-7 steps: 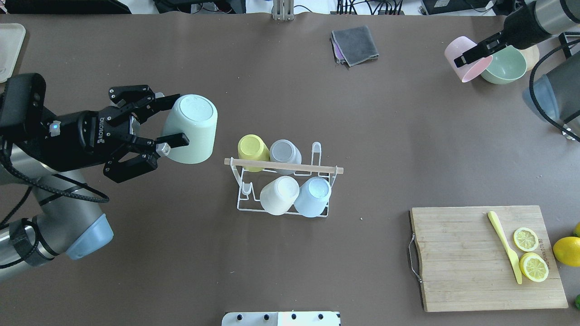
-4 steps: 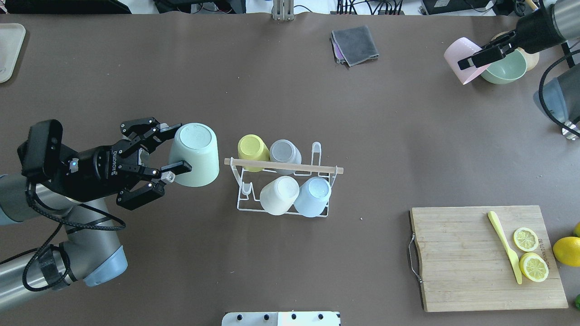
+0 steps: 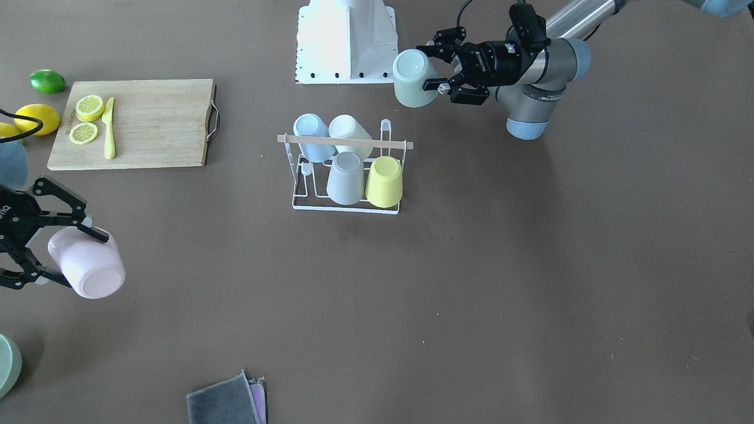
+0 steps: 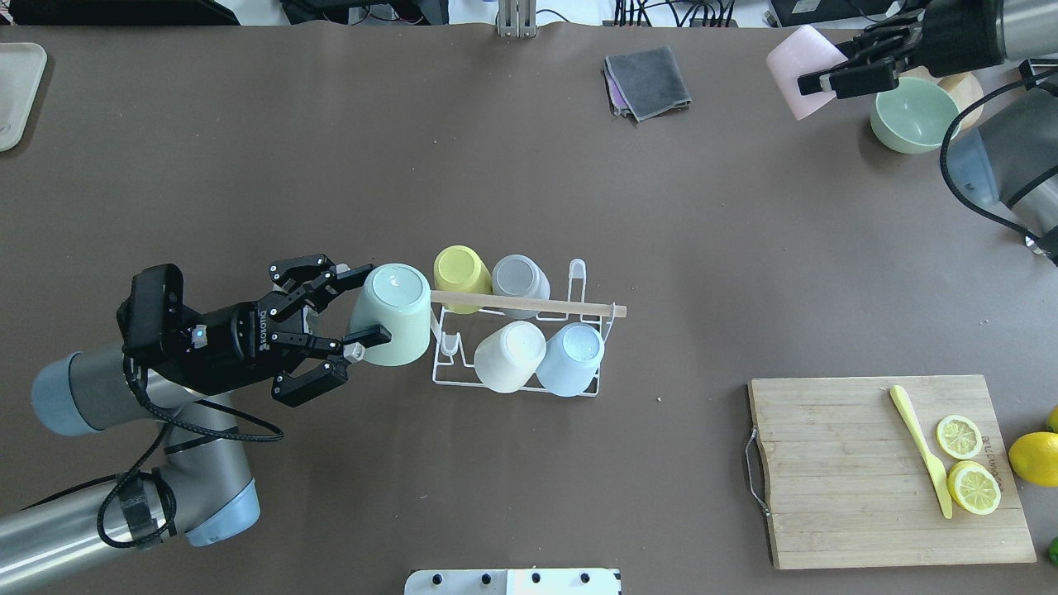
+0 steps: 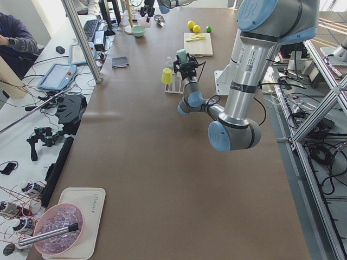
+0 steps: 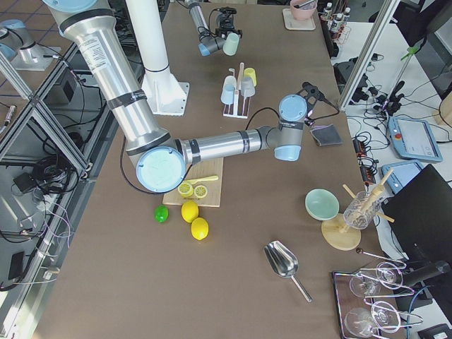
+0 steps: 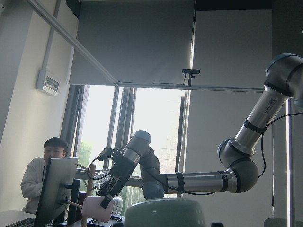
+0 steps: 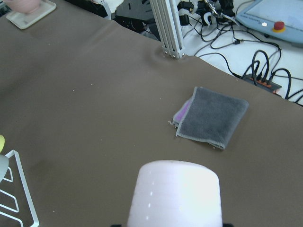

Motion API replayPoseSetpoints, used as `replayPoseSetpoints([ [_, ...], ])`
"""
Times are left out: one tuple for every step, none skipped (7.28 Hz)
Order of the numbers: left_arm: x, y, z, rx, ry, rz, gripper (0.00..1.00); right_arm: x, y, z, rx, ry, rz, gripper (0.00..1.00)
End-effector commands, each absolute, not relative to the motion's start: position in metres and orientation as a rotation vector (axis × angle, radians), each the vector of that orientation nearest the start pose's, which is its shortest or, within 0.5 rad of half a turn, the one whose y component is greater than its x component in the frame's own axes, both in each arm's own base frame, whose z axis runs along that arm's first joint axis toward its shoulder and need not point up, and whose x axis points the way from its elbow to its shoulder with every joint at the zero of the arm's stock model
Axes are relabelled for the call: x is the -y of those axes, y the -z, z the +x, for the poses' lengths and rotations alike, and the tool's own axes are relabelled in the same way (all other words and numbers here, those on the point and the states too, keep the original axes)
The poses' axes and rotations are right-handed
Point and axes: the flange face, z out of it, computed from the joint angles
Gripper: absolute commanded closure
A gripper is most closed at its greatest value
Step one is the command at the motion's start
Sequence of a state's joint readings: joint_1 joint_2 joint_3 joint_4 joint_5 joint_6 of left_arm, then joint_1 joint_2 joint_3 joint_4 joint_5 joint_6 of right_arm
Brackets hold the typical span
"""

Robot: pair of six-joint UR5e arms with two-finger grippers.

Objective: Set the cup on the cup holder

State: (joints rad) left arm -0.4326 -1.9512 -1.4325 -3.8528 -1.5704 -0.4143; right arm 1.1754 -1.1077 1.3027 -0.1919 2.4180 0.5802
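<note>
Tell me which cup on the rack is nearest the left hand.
The yellow cup, at the cup holder's end beside the left hand and its mint-green cup; the grey cup, cream cup and blue cup sit farther.

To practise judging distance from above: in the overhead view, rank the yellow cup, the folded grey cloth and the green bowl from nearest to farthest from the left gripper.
1. Yellow cup, on the cup holder, beside the left gripper.
2. Grey cloth, far edge, centre.
3. Green bowl, far right corner.

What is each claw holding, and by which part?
Left claw: pale green cup, by its wall. Right claw: pink cup, near its rim.
</note>
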Motion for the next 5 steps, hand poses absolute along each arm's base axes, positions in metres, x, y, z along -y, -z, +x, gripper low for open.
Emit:
replayPoseSetpoints([
  [0.343,-0.320,0.438,-1.772,-0.299,1.832,1.00,0.598,-0.331,-0.242,1.320,0.469,1.132,0.64],
  [0.344,-0.320,0.444,-1.771,-0.302,1.825,1.00,0.587,-0.320,-0.268,1.354,0.416,1.208,0.64],
  [0.339,-0.321,0.451,-1.778,-0.311,1.813,1.00,0.571,-0.318,-0.288,1.406,0.386,1.269,0.63],
  [0.338,-0.322,0.451,-1.737,-0.331,1.854,1.00,0.557,-0.319,-0.301,1.460,0.364,1.305,0.62],
  [0.334,-0.322,0.454,-1.738,-0.338,1.855,1.00,0.536,-0.317,-0.332,1.508,0.355,1.325,0.62],
])
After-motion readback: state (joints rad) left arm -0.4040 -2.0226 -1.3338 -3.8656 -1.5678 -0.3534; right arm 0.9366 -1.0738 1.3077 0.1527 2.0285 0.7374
